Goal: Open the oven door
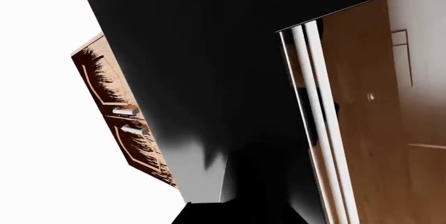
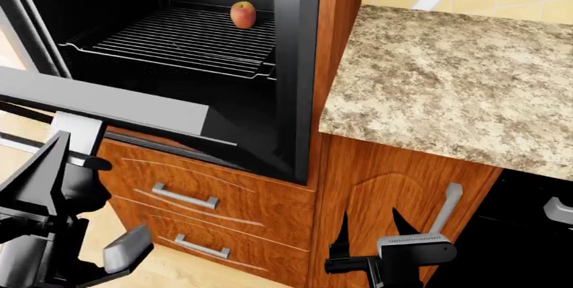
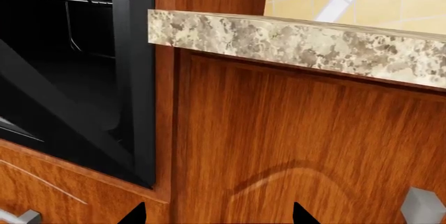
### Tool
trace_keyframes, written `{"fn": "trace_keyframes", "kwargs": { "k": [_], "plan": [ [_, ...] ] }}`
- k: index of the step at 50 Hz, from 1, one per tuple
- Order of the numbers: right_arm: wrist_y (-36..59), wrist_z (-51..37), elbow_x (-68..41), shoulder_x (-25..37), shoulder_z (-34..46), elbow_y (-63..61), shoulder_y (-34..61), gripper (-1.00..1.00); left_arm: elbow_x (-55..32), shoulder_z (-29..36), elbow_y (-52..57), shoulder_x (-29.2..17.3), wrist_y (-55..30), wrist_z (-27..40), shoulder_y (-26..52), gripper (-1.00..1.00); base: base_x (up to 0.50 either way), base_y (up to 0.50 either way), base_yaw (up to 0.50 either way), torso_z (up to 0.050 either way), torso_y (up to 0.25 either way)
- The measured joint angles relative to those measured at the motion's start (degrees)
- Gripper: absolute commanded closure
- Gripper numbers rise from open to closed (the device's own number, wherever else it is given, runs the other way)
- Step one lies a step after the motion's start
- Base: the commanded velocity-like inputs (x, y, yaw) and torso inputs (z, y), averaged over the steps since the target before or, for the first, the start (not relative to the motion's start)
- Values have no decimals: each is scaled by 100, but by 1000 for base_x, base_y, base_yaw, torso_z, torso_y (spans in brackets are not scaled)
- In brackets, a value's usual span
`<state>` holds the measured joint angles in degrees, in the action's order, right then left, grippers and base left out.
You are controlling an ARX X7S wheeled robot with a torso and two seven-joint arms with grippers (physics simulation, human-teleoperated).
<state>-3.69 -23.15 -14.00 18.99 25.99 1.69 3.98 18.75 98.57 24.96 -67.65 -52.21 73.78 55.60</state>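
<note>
Clearly visible, line by line:

Oven door: the large flat black-framed oven door (image 2: 107,103) hangs swung down and open at the head view's left, its grey inner edge facing up, just above the wooden drawers.
Oven cavity: the black oven interior (image 2: 224,110) stands exposed, with a wire metal rack (image 2: 179,39) across it.
Apple: a small round red-yellow apple (image 2: 243,14) sits on the rack toward the back.
Left gripper: the robot's left gripper (image 2: 76,211) hangs just below the door's front edge; its dark fingers (image 2: 45,160) are nearly closed and hold nothing.
Left wrist camera: mostly a dark panel fills it, the oven door (image 1: 209,78) seen close, with orange-brown drawer fronts (image 1: 115,109) beside it.
Right gripper: the right gripper (image 2: 369,229) hovers in front of the orange-brown wooden cabinet door (image 2: 385,194), its two black pointed fingers (image 2: 340,234) parted and empty.
Right wrist camera: the two fingertips (image 3: 136,214) show well apart at the frame edge, facing the cabinet door (image 3: 300,140).
Surface: a speckled beige granite surface (image 2: 447,80) tops the cabinet, right of the oven.
Drawers: two orange-brown wooden drawers (image 2: 251,214) with grey bar handles (image 2: 184,196) lie under the oven.
Cabinet handle: a grey bar handle (image 2: 445,207) is just beside the right gripper.
</note>
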Motion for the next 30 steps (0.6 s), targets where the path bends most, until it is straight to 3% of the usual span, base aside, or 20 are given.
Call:
{"fn": "trace_keyframes", "kwargs": {
  "k": [30],
  "plan": [
    [-19,-22,-30,15,32,22,10,-100,17,-146,-176,38,-3,597,-529,100,1,-7,-7,0,1]
  ]
}}
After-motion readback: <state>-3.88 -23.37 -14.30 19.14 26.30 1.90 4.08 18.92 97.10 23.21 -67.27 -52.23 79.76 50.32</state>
